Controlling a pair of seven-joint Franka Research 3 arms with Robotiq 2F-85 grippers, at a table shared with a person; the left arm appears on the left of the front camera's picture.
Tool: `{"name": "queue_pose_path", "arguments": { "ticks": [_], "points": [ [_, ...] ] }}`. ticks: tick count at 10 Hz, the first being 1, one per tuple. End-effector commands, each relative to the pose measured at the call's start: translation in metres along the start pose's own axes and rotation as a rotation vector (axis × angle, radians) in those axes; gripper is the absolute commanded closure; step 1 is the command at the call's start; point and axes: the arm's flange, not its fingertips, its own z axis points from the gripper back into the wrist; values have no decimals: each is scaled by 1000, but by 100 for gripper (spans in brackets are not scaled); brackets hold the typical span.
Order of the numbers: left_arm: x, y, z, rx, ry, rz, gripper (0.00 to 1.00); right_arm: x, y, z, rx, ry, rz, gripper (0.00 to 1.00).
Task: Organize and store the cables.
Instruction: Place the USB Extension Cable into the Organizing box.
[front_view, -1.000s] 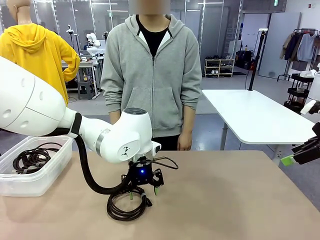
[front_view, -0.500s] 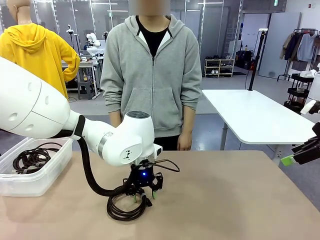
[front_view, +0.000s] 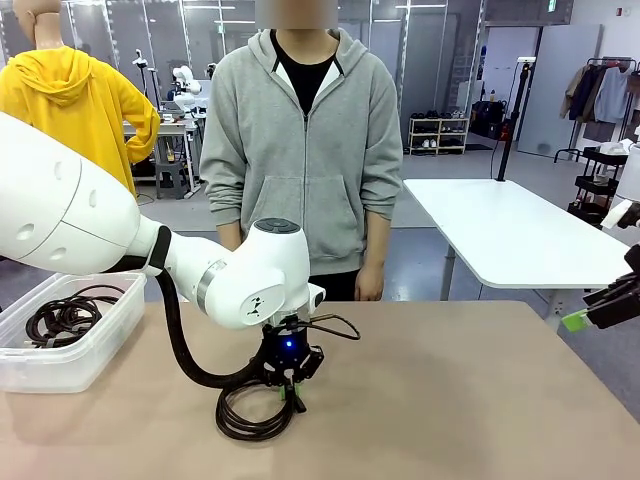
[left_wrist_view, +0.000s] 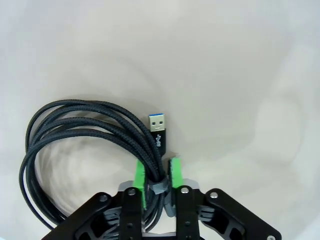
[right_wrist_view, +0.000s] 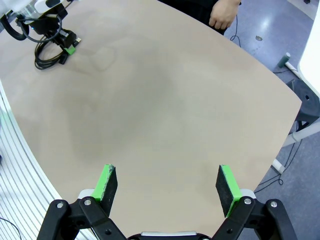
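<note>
A coiled black braided cable (left_wrist_view: 85, 132) with a USB plug (left_wrist_view: 157, 129) lies on the tan table. My left gripper (left_wrist_view: 157, 177) is shut on the coil's bundled strands, green pads pressed on either side. In the front view the same left gripper (front_view: 289, 385) points down onto the coil (front_view: 252, 418) near the table's front middle. More coiled cables (front_view: 62, 318) lie in a clear plastic bin (front_view: 105, 335) at the left. My right gripper (right_wrist_view: 167, 182) hangs open over bare table, and its green-tipped fingers (front_view: 592, 312) show at the right edge.
A person in a grey hoodie (front_view: 305, 150) stands at the far edge, one hand (right_wrist_view: 222, 15) near the table. The table's middle and right are bare. A white table (front_view: 510, 235) stands behind at the right.
My left gripper's jaws have come together on the coil's strands, having stood apart above it. The coil has shifted slightly. The right arm has not moved.
</note>
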Motion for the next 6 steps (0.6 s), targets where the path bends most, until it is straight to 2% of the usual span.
{"name": "queue_pose_path", "arguments": {
  "ticks": [1, 3, 6],
  "points": [
    [-3, -3, -1, 12, -28, 15, 100, 0, 0, 2, -1, 14, -2, 0],
    [-4, 1, 16, 17, -44, 9, 100, 0, 0, 2, -1, 14, -2, 0],
    [-12, 10, 80, 61, -130, -74, 100, 0, 0, 2, -1, 14, -2, 0]
  ]
}}
